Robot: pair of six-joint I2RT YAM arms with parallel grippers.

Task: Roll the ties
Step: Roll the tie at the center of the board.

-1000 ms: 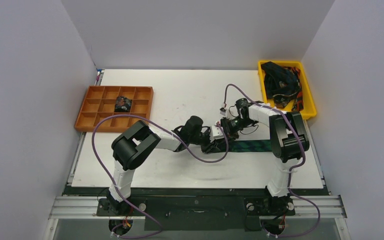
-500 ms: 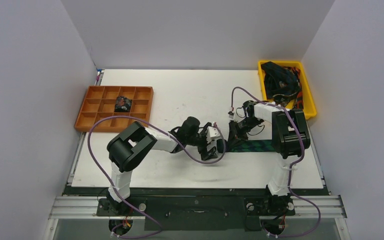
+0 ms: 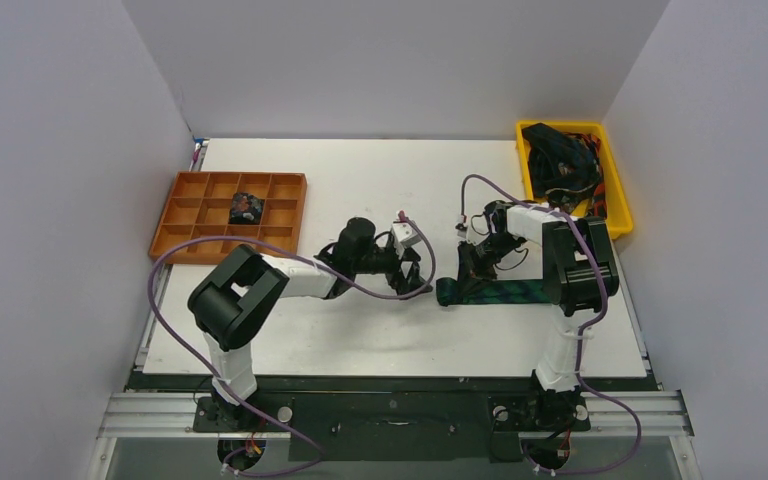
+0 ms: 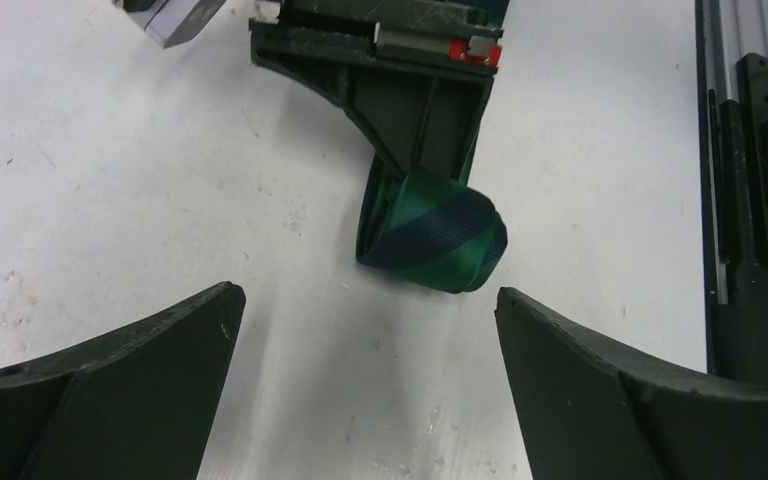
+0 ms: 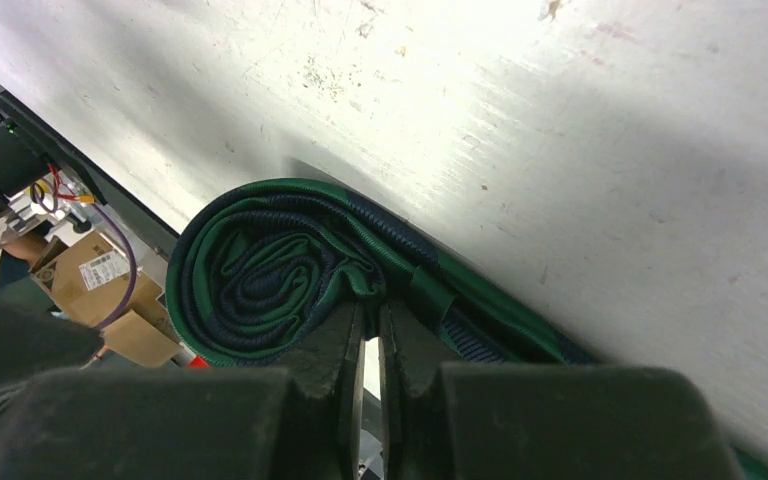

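Your left gripper point(image 4: 365, 298) stands wide open. Its two dark fingers point(image 4: 140, 390) are cut off at the bottom corners of its own wrist view, with only bare table point(image 4: 110, 150) between them. Straight ahead of those tips, and clear of them, sits the tie point(image 4: 440, 235), green and navy, its rolled end bulging toward you. The right gripper point(image 4: 420, 140) comes down onto it from behind, its body running off the top edge, so you can't read its jaws from here. Switch to the right wrist view: the right gripper point(image 5: 370, 325) is closed to a sliver, nipping the outer wraps of the tie point(image 5: 270, 260). How much fabric sits between the tips is lost under the fold. Only this view gives you the spiral of layers inside the roll, and the flat length slips away under the fingers toward the lower right corner. From above, that roll is just a dark smudge at the right gripper point(image 3: 463, 270), and the left gripper point(image 3: 418, 280) sits just beside it, not touching. The tie point(image 3: 500, 292) trails flat behind the right gripper until the arm covers it. Only the top view shows the yellow bin point(image 3: 615, 200) well beyond the right gripper with a heap of ties point(image 3: 555, 155). It also shows the orange tray point(image 3: 175, 225) far out past the left gripper, a small dark coil point(image 3: 246, 208) in one inner compartment.
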